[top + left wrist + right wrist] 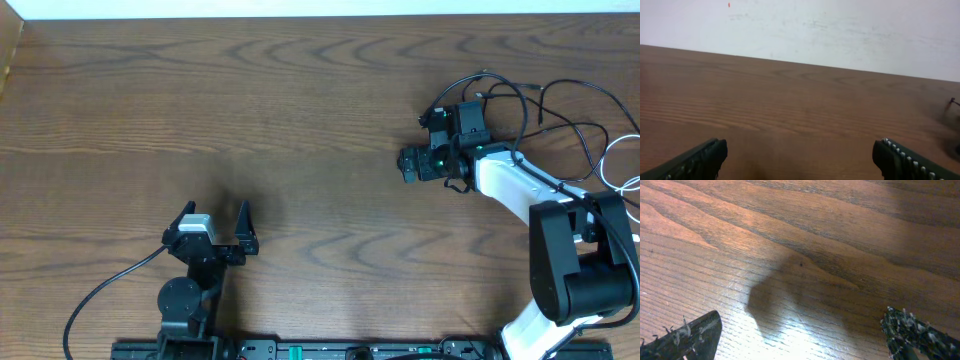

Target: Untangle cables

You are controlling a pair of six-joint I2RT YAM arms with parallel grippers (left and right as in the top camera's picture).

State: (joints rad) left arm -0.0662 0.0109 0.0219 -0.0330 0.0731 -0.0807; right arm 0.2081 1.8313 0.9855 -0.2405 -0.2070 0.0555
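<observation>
Looking over the desk point(300, 100), you get a wide stretch of bare wood across the whole left and middle. Its far edge runs along a white wall point(840, 30), and its left edge shows at the upper left corner of the overhead view.

The left tool point(215, 222) sits near the front edge, left of centre. Its fingers are spread wide with nothing between them, and the left wrist view point(800, 149) shows only wood grain ahead, up to the wall.

The right tool point(422, 140) sits in the upper right part of the desk and faces left toward the bare wood. Its fingers are also spread wide and hold nothing. The right wrist view point(801, 322) shows only wood and a shadow between them.

Both cords lie behind that tool, crowded toward the right edge. The black cable point(583, 88) is thin and makes several loose loops that cross one another. The loops start just beside the right tool and arc out to the right edge. The white cable point(607, 158) curves in a short loop at the right edge, close to the right arm point(510, 185). You cannot tell from here whether the two cords are wound together where they meet, or where their plugs are.
</observation>
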